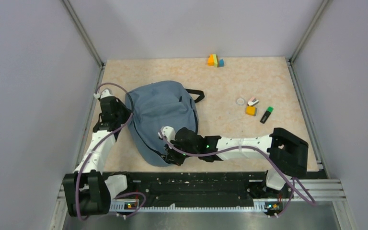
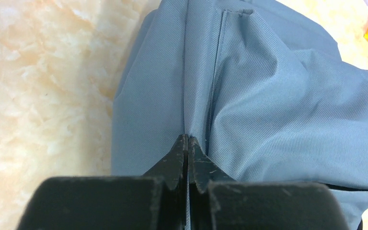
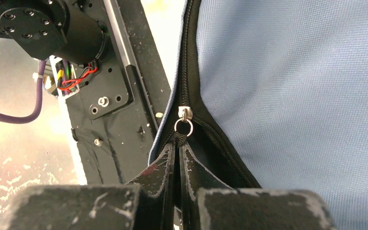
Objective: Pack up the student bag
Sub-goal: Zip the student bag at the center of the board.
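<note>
The dusty-blue student bag point(image 1: 160, 115) lies on the table left of centre, with a black strap at its far right. My left gripper point(image 1: 123, 111) is at its left side, shut on a pinched fold of the bag's fabric point(image 2: 199, 129). My right gripper point(image 1: 168, 154) is at the bag's near edge, shut on the black zipper pull tab point(image 3: 178, 139) below the silver ring and slider point(image 3: 184, 115). The dark zipper point(image 3: 189, 57) is closed beyond the slider and parted on the near side.
Small items lie at the right: a white ring point(image 1: 240, 101), a pink-white eraser point(image 1: 253, 101), an orange block point(image 1: 251, 110), a black-green marker point(image 1: 267, 115). Coloured blocks point(image 1: 215, 60) sit at the far edge. The black base rail point(image 1: 191, 184) runs along the near edge.
</note>
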